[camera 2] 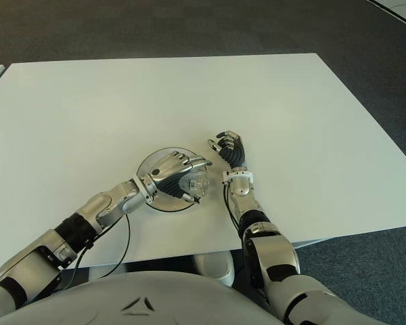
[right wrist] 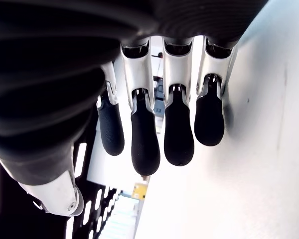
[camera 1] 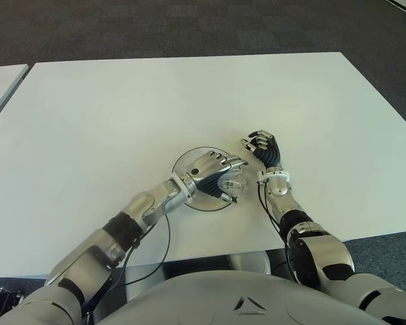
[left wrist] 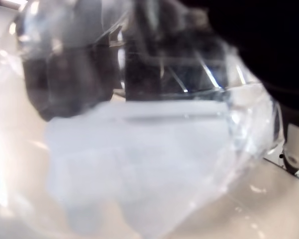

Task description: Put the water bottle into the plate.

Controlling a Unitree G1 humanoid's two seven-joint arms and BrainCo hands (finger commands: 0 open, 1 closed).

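The left robot hand [camera 1: 213, 172] loosens its hold on the clear, light, slippery, crushable water bottle [camera 1: 231, 183] around its body over the plate [camera 1: 189, 203], while the right robot hand [camera 1: 264, 150], fingers loosely curled and empty, shows just right of it.

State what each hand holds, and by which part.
Left hand loosens its hold on the bottle around its body, over the plate. Right hand, beside the plate, holds nothing.

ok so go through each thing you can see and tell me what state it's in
Water bottle: clear, lying over the plate, being let go by the left hand.
Plate: flat on the table, under the bottle.
Left hand: half open and opening around the bottle.
Right hand: empty, fingers loosely bent, just right of the plate.
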